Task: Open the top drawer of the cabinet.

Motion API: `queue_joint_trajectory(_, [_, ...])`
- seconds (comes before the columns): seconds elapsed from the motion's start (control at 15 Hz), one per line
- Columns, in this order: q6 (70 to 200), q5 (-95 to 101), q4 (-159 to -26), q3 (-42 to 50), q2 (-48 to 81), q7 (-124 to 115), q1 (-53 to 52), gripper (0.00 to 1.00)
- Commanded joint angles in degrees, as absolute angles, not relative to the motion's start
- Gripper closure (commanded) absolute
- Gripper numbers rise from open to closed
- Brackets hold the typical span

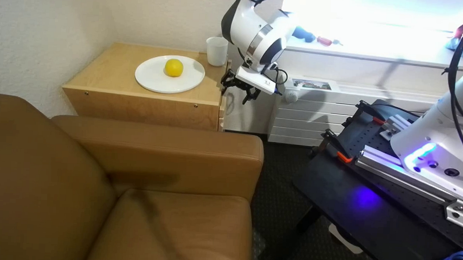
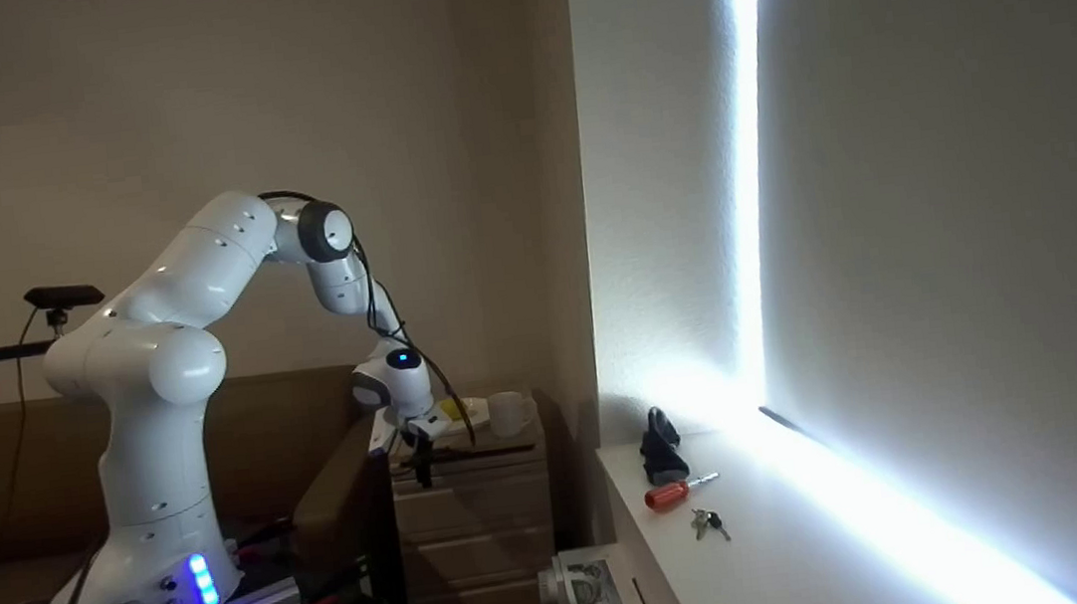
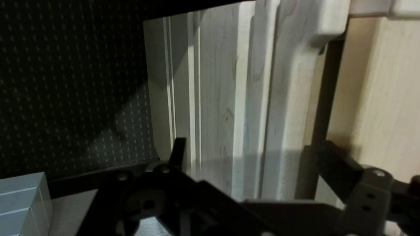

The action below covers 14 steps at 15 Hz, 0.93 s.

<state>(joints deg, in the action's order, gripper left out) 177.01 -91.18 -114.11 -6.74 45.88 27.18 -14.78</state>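
Gripper (image 3: 251, 147) spread wide, nothing pinched, at the drawer side of the cabinet (image 1: 138, 108). 1 finger (image 3: 341, 173) sits by the dark gap (image 3: 324, 95) between cabinet top and the front of the top drawer (image 3: 293, 124); its mate is out over the lower drawers (image 3: 216, 98). Touching wood? Can't tell. Drawer looks shut or barely out, so step in hand is likely getting a hold. Best bet: gap-side finger behind the front's top edge, then pull straight and level away from the cabinet; pulled skewed, the drawer may bind. Squeeze only if the front is truly between the 2 fingers.

White mug (image 1: 217, 51) stands near the drawer-side edge up top, beside a plate (image 1: 147, 79) holding a yellow ball (image 1: 174, 67), so no jerks. Sofa arm (image 1: 164, 154) on 1 side, radiator (image 1: 306, 125) with its knob (image 1: 291, 95) on the opposite side: stay between. Carpet (image 3: 65, 65) ahead of the drawers looks like enough room.
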Motion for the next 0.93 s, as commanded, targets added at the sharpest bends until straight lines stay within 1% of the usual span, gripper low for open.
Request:
queue_joint_trajectory(0.0, [177.02,-91.18,-114.07,-6.74,45.93,27.18,-14.78,0.0])
queue_joint_trajectory(0.47, [175.64,-87.64,-113.13,-6.41,49.52,21.13,-15.04,0.0])
queue_joint_trajectory(0.87, [171.1,-91.15,-111.94,-8.46,47.73,28.85,-12.63,0.0])
